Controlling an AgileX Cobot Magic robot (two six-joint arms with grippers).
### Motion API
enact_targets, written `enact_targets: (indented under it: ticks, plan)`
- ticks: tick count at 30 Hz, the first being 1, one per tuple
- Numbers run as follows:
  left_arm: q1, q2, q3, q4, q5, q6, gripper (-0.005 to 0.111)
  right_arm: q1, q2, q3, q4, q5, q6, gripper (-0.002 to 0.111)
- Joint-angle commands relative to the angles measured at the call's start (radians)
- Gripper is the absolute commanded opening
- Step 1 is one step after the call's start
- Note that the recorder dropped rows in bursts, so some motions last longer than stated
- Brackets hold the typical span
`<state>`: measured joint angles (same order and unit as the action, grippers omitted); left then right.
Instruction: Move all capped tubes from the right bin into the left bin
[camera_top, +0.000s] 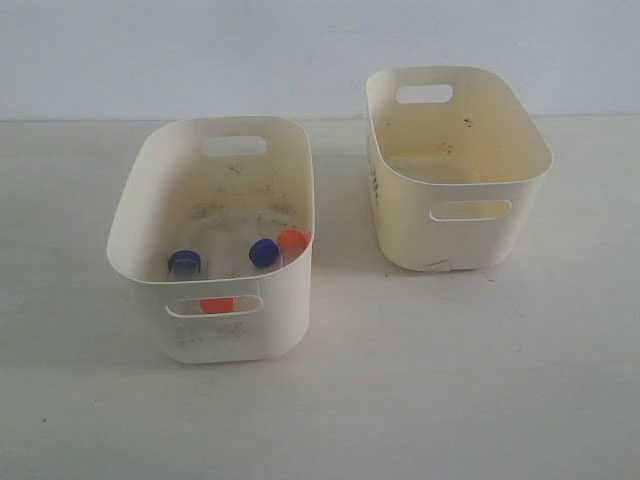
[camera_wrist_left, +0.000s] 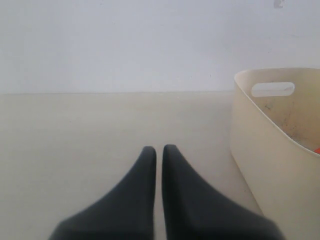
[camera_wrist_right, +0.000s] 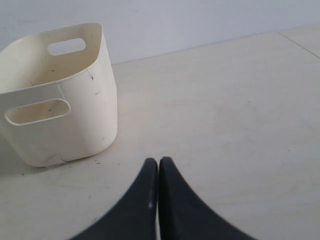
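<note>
The left bin (camera_top: 150, 175), cream with dark grime inside, holds the capped tubes: a blue cap (camera_top: 185, 262), a second blue cap (camera_top: 263, 252), an orange-red cap (camera_top: 292, 241), and another orange-red cap (camera_top: 216, 304) showing through the handle slot. The right bin (camera_top: 520, 135), yellowish inside, shows no tubes. Neither gripper appears in the exterior view. My left gripper (camera_wrist_left: 159, 148) is shut and empty over the table, beside the left bin (camera_wrist_left: 260, 150). My right gripper (camera_wrist_right: 158, 161) is shut and empty, near the right bin (camera_wrist_right: 95, 100).
Both bins stand on a pale table (camera_top: 450, 380) before a light wall (camera_top: 300, 50). A seam in the tabletop (camera_wrist_right: 300, 42) runs at the far side in the right wrist view.
</note>
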<state>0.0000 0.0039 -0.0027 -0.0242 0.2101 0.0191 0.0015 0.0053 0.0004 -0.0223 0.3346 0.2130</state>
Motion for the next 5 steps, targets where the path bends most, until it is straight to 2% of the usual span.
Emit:
enact_targets:
  ticks: [1,5]
  plan:
    - [0.001,-0.004,0.003,-0.002,-0.002,-0.002,0.004,-0.002,-0.005,0.0,-0.008,-0.008,-0.001,0.0]
    - [0.001,-0.004,0.003,-0.002,-0.002,-0.002,0.004,-0.002,-0.005,0.0,-0.008,-0.008,-0.001,0.0]
